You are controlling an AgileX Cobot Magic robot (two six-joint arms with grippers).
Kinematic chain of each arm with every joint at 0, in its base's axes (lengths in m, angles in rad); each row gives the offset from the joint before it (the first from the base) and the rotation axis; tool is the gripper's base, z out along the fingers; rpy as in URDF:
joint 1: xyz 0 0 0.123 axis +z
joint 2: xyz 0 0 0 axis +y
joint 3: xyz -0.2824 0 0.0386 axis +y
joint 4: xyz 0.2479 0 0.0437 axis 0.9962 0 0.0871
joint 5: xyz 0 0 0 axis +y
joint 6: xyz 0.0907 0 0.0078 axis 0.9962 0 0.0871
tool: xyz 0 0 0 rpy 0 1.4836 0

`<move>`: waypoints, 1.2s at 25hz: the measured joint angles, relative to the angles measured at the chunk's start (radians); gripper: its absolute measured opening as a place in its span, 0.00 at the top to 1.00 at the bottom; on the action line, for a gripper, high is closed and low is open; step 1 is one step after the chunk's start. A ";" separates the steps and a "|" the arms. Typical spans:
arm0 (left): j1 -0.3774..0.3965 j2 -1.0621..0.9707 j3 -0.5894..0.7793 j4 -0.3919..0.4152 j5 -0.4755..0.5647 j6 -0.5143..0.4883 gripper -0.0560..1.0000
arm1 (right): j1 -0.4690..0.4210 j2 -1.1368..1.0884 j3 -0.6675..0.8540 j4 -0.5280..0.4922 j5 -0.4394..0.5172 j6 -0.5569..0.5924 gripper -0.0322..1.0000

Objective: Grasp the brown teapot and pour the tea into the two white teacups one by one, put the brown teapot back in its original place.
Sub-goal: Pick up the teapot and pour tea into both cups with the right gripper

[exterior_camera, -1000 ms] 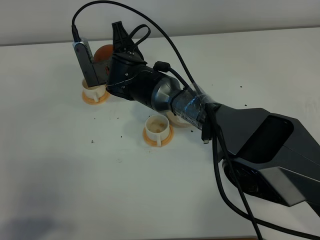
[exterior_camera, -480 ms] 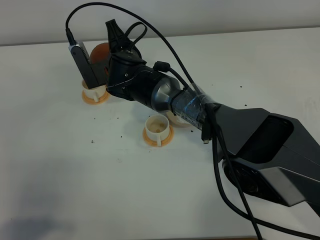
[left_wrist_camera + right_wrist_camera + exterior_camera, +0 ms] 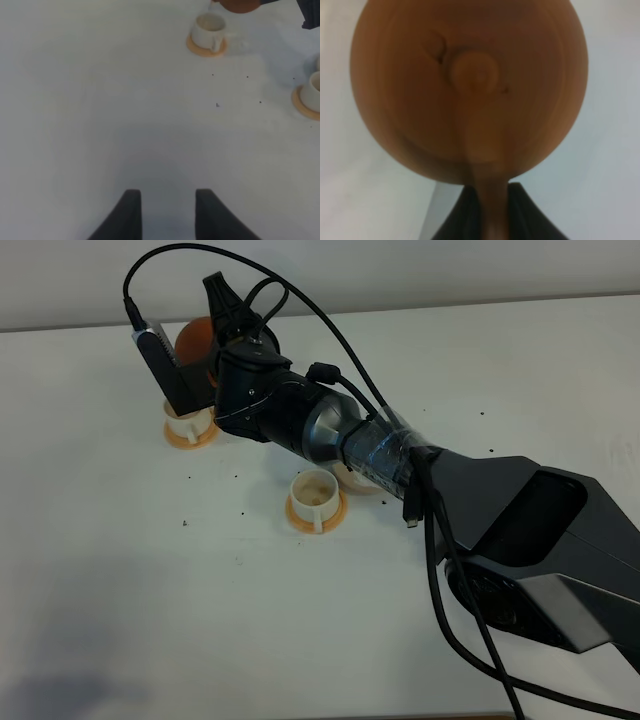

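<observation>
White table carries a far cup and a near cup on saucers. Right end effector is clenched on the handle of the teapot, holding it aloft by the far cup, evidently for pouring. Left end effector hangs released, well apart.

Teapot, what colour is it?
Reddish-brown teapot; clearest in the right wrist view.
</observation>
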 joint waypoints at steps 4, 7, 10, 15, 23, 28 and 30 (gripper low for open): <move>0.000 0.000 0.000 0.000 0.000 0.000 0.70 | 0.000 0.000 0.000 -0.021 -0.008 0.000 0.88; 0.000 0.000 0.000 0.000 0.000 0.000 0.70 | 0.000 0.000 0.000 -0.035 -0.011 0.000 0.88; 0.000 0.000 0.000 0.000 0.000 0.000 0.70 | -0.001 0.000 0.000 -0.042 -0.015 0.000 0.88; 0.000 0.000 0.000 0.000 0.000 0.000 0.70 | -0.002 0.000 0.000 -0.045 -0.016 -0.025 0.88; 0.000 0.000 0.000 0.000 0.000 0.000 0.70 | -0.003 0.000 0.000 -0.071 -0.019 -0.055 0.88; 0.000 0.000 0.000 0.000 0.000 0.000 0.70 | -0.009 0.000 0.000 -0.079 -0.020 -0.075 0.88; 0.000 0.000 0.000 0.000 0.000 0.000 0.70 | -0.012 0.000 0.000 -0.081 -0.024 -0.079 0.88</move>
